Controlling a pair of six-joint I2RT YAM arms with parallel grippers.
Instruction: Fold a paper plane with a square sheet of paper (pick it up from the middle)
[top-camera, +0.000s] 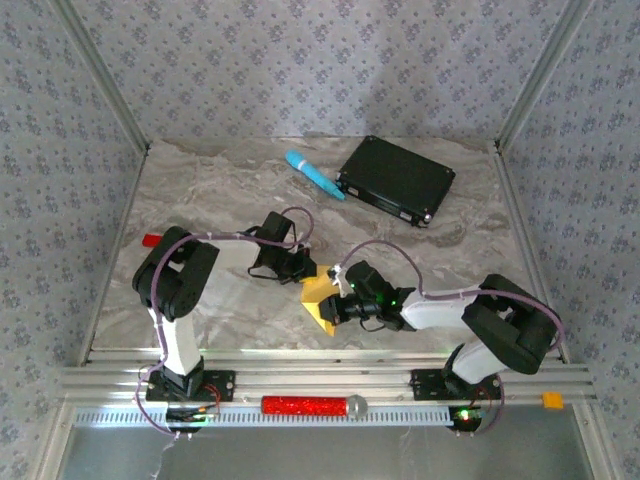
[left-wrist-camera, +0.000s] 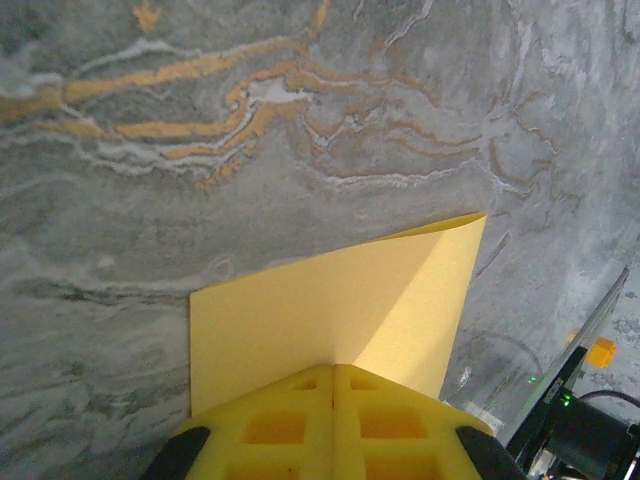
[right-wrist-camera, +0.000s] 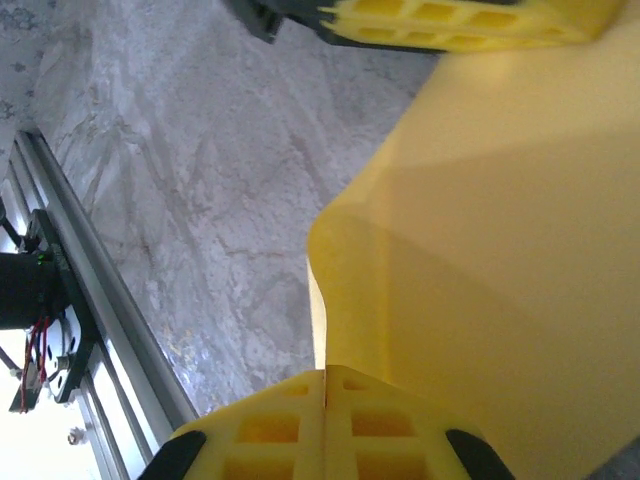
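Top external view takes in both arms bent inward, meeting mid-table at the square sheet of paper (top-camera: 320, 302), just ahead of the front rail. Left wrist view adds detail: the left gripper (left-wrist-camera: 333, 400) has its yellow fingers pressed together on the sheet's edge, a creased flap standing over the marble table (left-wrist-camera: 300, 150). Right wrist view has the right gripper (right-wrist-camera: 325, 400) likewise clamped on the curving sheet.

paper sheet (right-wrist-camera: 500, 250) cut off by picture edge, red block (top-camera: 150, 239) partly hidden
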